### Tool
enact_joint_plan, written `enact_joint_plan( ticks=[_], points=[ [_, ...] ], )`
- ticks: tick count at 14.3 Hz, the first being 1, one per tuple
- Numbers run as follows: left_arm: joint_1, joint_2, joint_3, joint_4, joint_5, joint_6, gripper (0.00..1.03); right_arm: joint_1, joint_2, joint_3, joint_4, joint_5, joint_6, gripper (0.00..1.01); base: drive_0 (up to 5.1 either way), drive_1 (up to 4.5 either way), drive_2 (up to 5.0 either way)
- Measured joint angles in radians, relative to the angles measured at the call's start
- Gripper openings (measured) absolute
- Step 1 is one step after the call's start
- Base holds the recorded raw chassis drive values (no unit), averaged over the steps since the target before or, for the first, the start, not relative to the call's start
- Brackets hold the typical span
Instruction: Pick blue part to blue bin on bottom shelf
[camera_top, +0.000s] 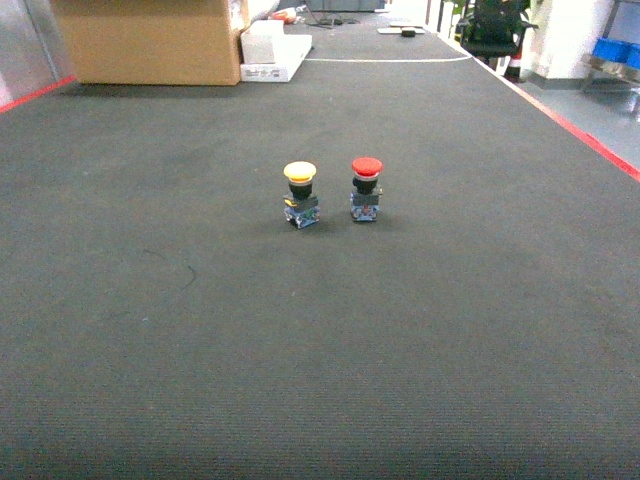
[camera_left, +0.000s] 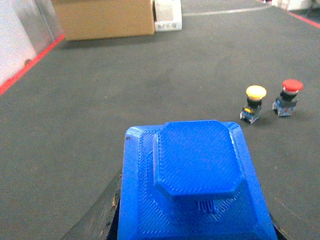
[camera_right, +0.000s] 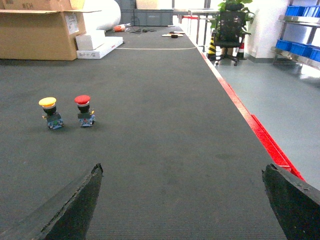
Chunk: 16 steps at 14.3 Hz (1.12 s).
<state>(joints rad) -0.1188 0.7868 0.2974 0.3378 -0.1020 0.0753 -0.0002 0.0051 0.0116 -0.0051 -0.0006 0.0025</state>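
Dark grey tabletop carries yellow-capped and red-capped push-buttons side by side. We see our left pincer grasping the blue boxy plastic part; our right pincer is spread wide, released.

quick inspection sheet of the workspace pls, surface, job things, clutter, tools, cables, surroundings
surface: dark tabletop, red line along its right edge.
job's things: blue part fills the left wrist view, between the left tool's fingers; bin and shelf not identified.
clutter: yellow button and red button upright, side by side, apart.
grippers: left tool shut on the part; right tool open, empty.
cables: nothing seen clearly.
surroundings: cardboard box, white boxes, chair, rack with blue crates.
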Motion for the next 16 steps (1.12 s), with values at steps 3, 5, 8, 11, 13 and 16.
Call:
enact_joint_plan(
  ticks=[3, 5, 8, 11, 13, 16],
  points=[
    [-0.133, -0.516, 0.002, -0.469, -0.167, -0.066, 0.44, 0.000, 0.000, 0.000, 0.000, 0.000, 0.000, 0.98, 0.0, 0.00, 0.0],
    [-0.111, -0.571, -0.010, -0.503, -0.192, -0.116, 0.44, 0.000, 0.000, 0.000, 0.000, 0.000, 0.000, 0.98, 0.0, 0.00, 0.0],
    [-0.115, -0.567, -0.027, -0.509, -0.189, -0.126, 0.44, 0.000, 0.000, 0.000, 0.000, 0.000, 0.000, 0.98, 0.0, 0.00, 0.0],
    [-0.115, -0.565, -0.027, -0.510, -0.190, -0.128, 0.44, 0.000, 0.000, 0.000, -0.002, 0.000, 0.000, 0.98, 0.1, -2.68, 2.9],
    [-0.116, -0.569, -0.027, -0.509, -0.189, -0.128, 0.44, 0.000, 0.000, 0.000, 0.000, 0.000, 0.000, 0.98, -0.3, -0.27, -0.3],
    [-0.113, -0.571, -0.026, -0.509, -0.193, -0.128, 0.44, 0.000, 0.000, 0.000, 0.000, -0.001, 0.000, 0.98, -1.8, -1.79, -1.8]
  ],
)
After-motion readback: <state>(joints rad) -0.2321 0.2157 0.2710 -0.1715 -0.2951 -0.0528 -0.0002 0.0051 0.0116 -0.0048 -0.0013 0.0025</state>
